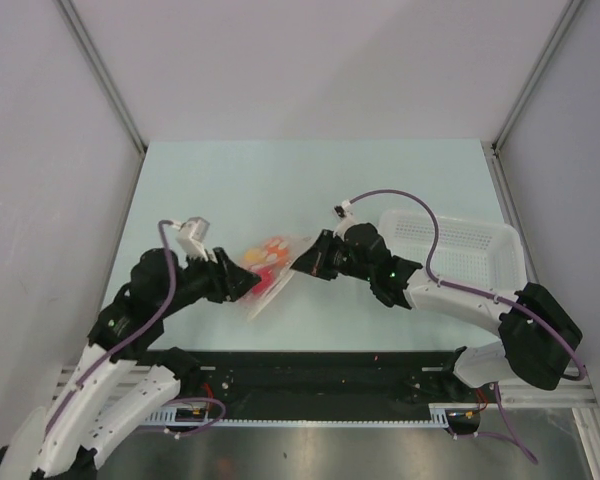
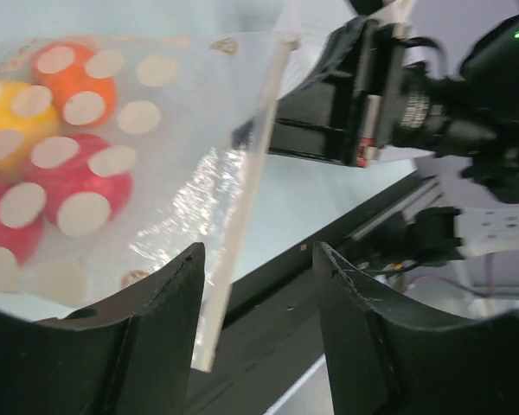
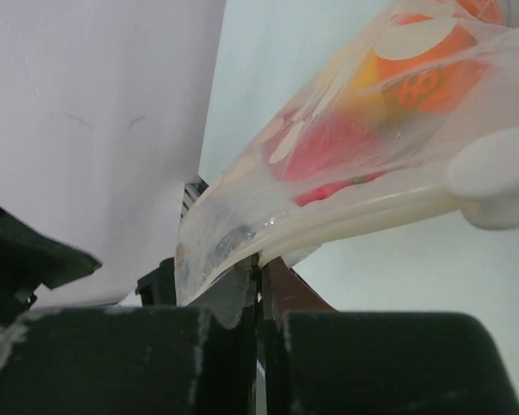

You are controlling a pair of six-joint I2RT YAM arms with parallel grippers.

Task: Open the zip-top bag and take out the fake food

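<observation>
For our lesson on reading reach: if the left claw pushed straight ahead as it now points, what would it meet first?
Probably the zip edge of the clear, white-dotted plastic bag, between the left claw's open fingers; the right claw gripping it lies beyond.

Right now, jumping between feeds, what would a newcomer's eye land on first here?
The polka-dotted zip-top bag stands out first, mid-table between the two arms, with red, orange and yellow fake food showing through it. The right end effector is shut on one edge of it, while the left end effector stands open on the opposite side. A white basket sits at the right.
</observation>
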